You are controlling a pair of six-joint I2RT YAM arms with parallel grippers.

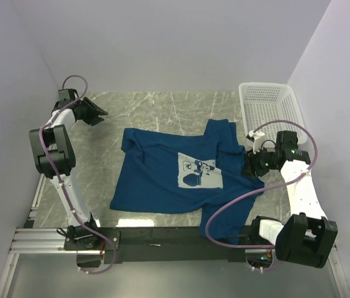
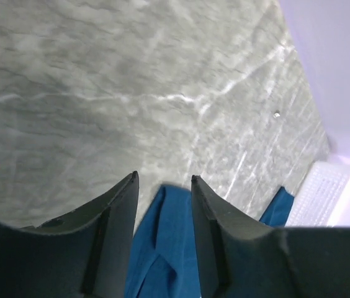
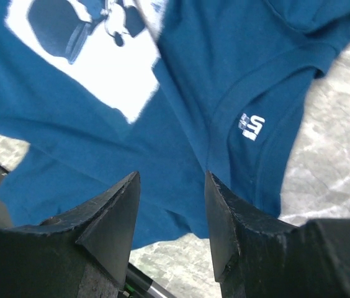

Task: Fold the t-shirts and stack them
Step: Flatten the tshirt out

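A dark blue t-shirt lies spread and rumpled on the marble table, its white cartoon print facing up. One part of it hangs over the near edge. My left gripper hovers at the far left, apart from the shirt's upper-left corner. In the left wrist view its jaws stand open, and blue cloth shows beyond the gap. My right gripper is over the shirt's right side. It is open and empty above the t-shirt, near the collar label and the print.
A white mesh basket stands at the back right corner, and its edge shows in the left wrist view. Walls close in the table on three sides. A dark rail runs along the near edge between the arm bases.
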